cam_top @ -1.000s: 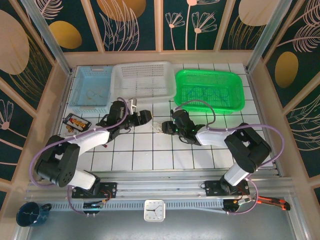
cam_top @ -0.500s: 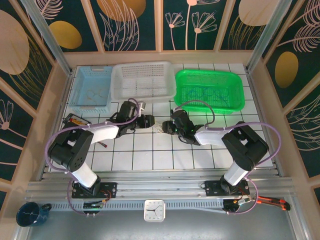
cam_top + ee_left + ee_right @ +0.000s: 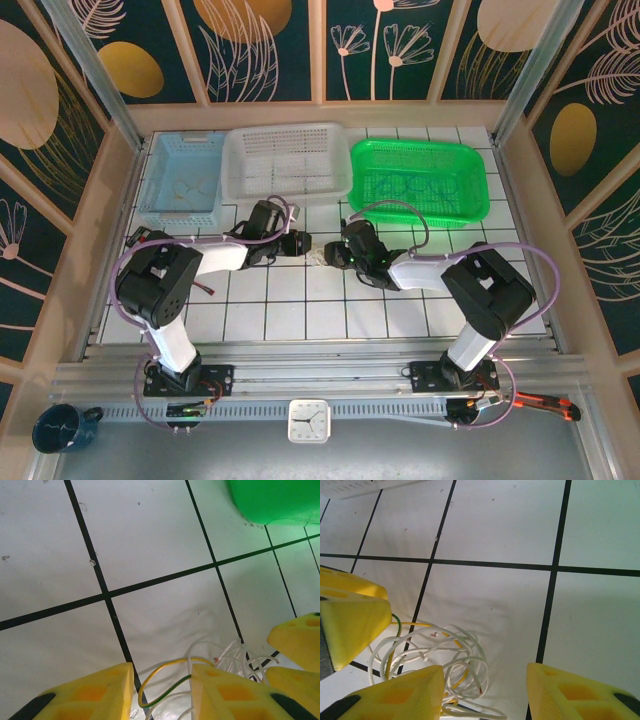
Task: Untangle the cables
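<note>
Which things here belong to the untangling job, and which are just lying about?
Job: cables; left gripper and right gripper, both open at the tangle.
Lying about: blue basket, white basket, green basket, clock, mug.

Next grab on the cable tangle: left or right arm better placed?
Right, likely. The left gripper, jaws open, straddles a yellow-green strand of the cables; the right gripper, jaws open, has more of the tangle between its fingers.

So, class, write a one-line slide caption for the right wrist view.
Open right gripper at a tangle of white and yellow-green cables on the white tiled table, left gripper alongside.
</note>
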You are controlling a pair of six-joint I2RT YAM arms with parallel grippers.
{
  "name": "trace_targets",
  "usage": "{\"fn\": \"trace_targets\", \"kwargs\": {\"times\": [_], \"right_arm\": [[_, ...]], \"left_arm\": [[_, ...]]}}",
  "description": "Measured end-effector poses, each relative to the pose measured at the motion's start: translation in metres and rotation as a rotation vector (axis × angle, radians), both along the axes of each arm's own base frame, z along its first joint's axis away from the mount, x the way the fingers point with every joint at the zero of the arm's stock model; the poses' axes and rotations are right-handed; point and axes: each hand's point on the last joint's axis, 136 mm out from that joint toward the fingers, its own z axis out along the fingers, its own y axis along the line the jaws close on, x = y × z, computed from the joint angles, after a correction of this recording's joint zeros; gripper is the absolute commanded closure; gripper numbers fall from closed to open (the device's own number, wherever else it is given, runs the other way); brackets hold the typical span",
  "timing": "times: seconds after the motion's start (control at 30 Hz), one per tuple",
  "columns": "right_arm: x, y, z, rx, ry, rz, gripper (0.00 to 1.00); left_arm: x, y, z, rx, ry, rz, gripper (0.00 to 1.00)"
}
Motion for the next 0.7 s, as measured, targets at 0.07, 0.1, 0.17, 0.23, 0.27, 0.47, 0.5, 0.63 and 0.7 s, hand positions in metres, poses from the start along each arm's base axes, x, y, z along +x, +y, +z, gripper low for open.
{"fn": "trace_targets", "kwargs": {"times": [0.07,0.1,0.17,0.23,0.27,0.47,0.5,0.63,0.7], "right_arm": [[0.0003,0.0001,0.0004,0.001,-0.001,0.000,0.53],[0.0007,-0.0002,0.0004,0.002,-0.002,-0.002,0.53],[0.0008,-0.0003,0.0005,0.002,-0.002,-0.002,0.53],[0.0011,0.0000,0.0009,0.003,-0.004,-0.002,0.53],[0.0013,0.0000,0.0011,0.004,-0.005,-0.002,0.54],[0.0028,-0.0008,0.0017,0.007,-0.008,-0.006,0.54],[0.0031,-0.0012,0.0018,0.008,-0.008,-0.007,0.55],[0.0032,-0.0022,0.0004,0.005,-0.006,-0.009,0.55],[0.0032,-0.0026,-0.0013,0.003,-0.003,-0.010,0.55]], "left_arm": [[0.0007,-0.0004,0.0001,0.002,-0.002,-0.003,0.66],[0.0008,-0.0005,0.0002,0.003,-0.003,-0.005,0.66],[0.0012,-0.0008,-0.0003,0.004,-0.002,-0.005,0.66],[0.0012,-0.0010,-0.0022,0.006,0.001,-0.007,0.66],[0.0009,-0.0009,-0.0038,0.008,0.004,-0.008,0.66],[0.0000,-0.0016,-0.0051,0.006,0.010,-0.012,0.61],[-0.0002,-0.0018,-0.0051,0.005,0.010,-0.012,0.60],[-0.0008,-0.0022,-0.0047,0.001,0.012,-0.013,0.59],[-0.0004,-0.0025,-0.0043,-0.001,0.009,-0.013,0.59]]}}
